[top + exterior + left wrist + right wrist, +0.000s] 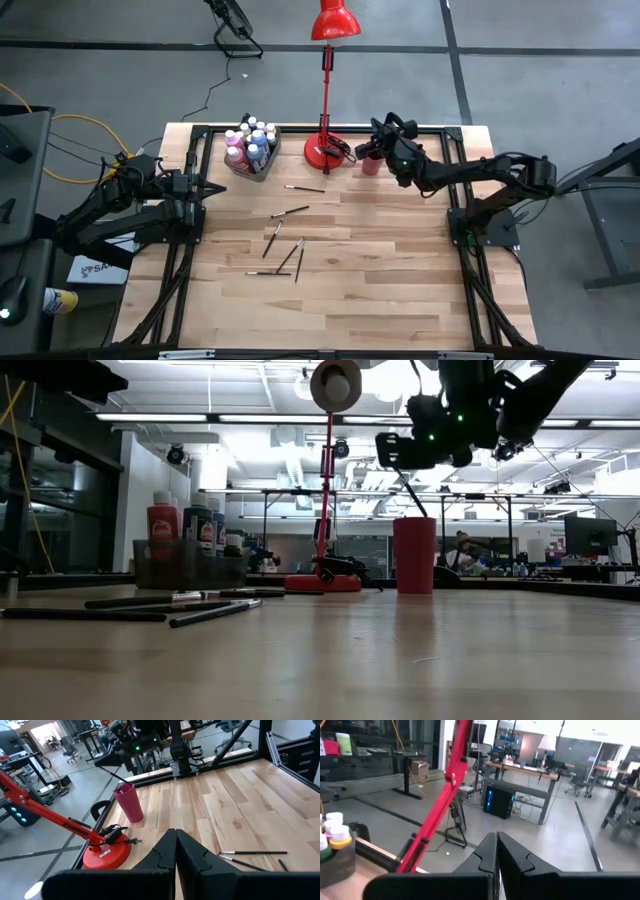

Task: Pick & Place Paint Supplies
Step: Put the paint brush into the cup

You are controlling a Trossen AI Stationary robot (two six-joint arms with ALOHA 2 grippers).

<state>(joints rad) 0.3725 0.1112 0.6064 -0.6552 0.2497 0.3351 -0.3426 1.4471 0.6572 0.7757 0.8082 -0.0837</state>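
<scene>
A: Your right gripper — where, and what state?
B: Closed, holding a paintbrush, above the dark red cup, upper centre-right.
A: The left gripper?
B: Closed too, at the pale wooden table's left edge.
A: Supplies?
B: White-capped paint bottles crowd the translucent grey bin, upper left; thin dark-handled paintbrushes lie mid-table.

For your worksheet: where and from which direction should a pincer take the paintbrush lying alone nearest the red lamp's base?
Take that paintbrush at mid-handle, from straight above, fingers straddling its width. It lies flat, thin, apart from the others, with bare table on both sides.
</scene>
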